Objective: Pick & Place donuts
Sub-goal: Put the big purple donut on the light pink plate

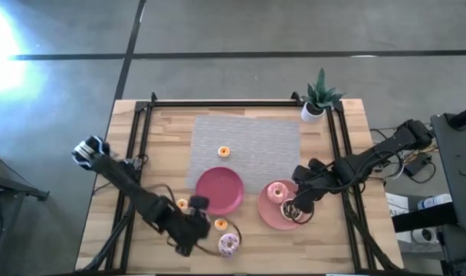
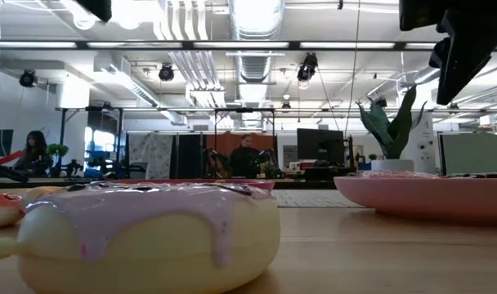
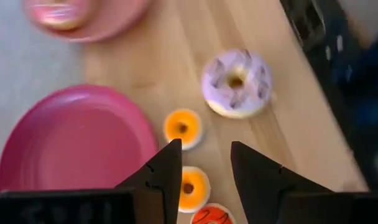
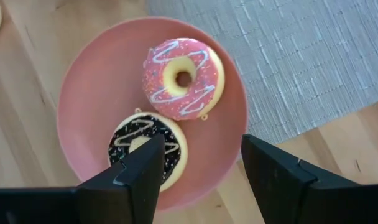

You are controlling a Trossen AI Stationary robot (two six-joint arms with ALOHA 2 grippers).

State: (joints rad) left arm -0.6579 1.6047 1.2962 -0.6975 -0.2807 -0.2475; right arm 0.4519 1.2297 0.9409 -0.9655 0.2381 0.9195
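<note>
- The wooden table (image 1: 241,249) carries a grey mat (image 1: 248,142); I can read no writing or label on anything.
- My right gripper (image 4: 198,165) hangs spread over the lighter pink plate (image 4: 83,93), which holds a pink donut (image 4: 184,78) and a dark-iced donut (image 4: 145,146).
- My left gripper (image 3: 204,168) is spread and empty above two small orange donuts (image 3: 183,127) and a red-iced one, beside the darker pink plate (image 3: 71,146).
- A pale sprinkled donut (image 3: 237,83) lies near the table's front edge.

Open-plan lab or office: exposed ceiling ducts (image 2: 252,28), monitors (image 2: 320,147), seated people (image 2: 247,155).
</note>
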